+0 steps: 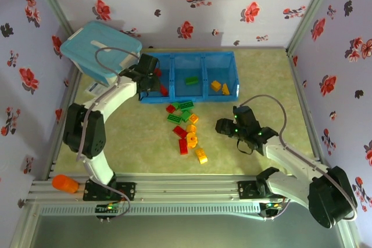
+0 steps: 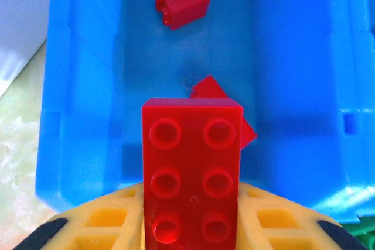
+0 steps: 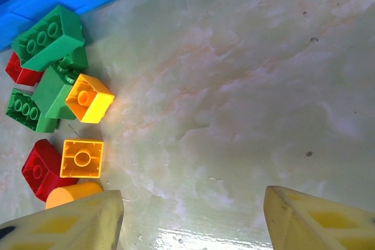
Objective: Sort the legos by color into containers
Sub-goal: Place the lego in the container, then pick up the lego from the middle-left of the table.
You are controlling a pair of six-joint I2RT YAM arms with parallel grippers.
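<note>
Held: red brick (image 2: 192, 168), clamped in left gripper (image 2: 190, 229) above left compartment of containers (image 2: 76, 86), matching reds inside. Loose legos (image 1: 186, 127) mid-frame; right gripper (image 3: 192, 218) beside, jaws parted, empty

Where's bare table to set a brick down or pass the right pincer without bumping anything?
Free: table between left arm and loose pile; also right of the pile, under the open right pincer. Crowded: the pile before the blue tray, and its left compartment, where the left pincer holds a red brick.
</note>
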